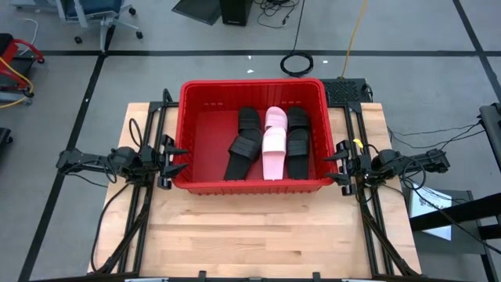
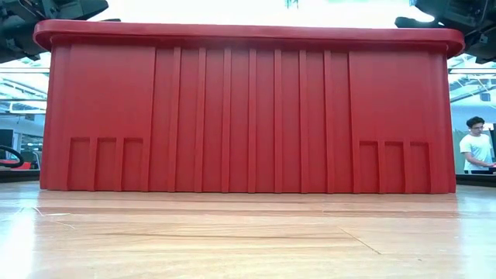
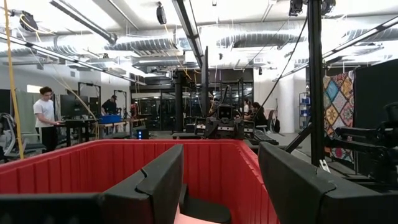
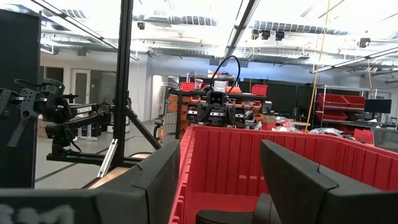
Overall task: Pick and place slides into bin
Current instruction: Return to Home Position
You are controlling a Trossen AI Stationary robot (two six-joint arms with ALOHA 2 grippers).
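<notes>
Standing by the worktop (image 1: pixel 258 235), I see the slides (image 1: pixel 274 145) lying inside the red bin (image 1: pixel 250 82), bunched toward its right half. The black slides (image 1: pixel 244 149) sit on either side of the pink slides (image 1: pixel 274 117), and several overlap one another. None shows on the bare wood around the bin, so I judge the sorting done, with only the parking of the arms left.

The left end effector (image 1: pixel 180 159) hangs just outside the bin's left wall. Its fingers (image 3: pixel 161 180) are about half open with nothing between them. The right end effector (image 1: pixel 333 166) mirrors it just outside the right wall, also released and empty. From each wrist camera I look over the rim into the bin, with a black slide partly in sight below.

If one had to be lifted again, I would expect little trouble. These slides look light, with a springy sole and a matte surface that should not slip. The wide strap is the natural place to pinch, or else the edge of the sole across its narrow part. A squeeze would bend them rather than break them. Where they overlap, pulling one could drag its neighbour along.
</notes>
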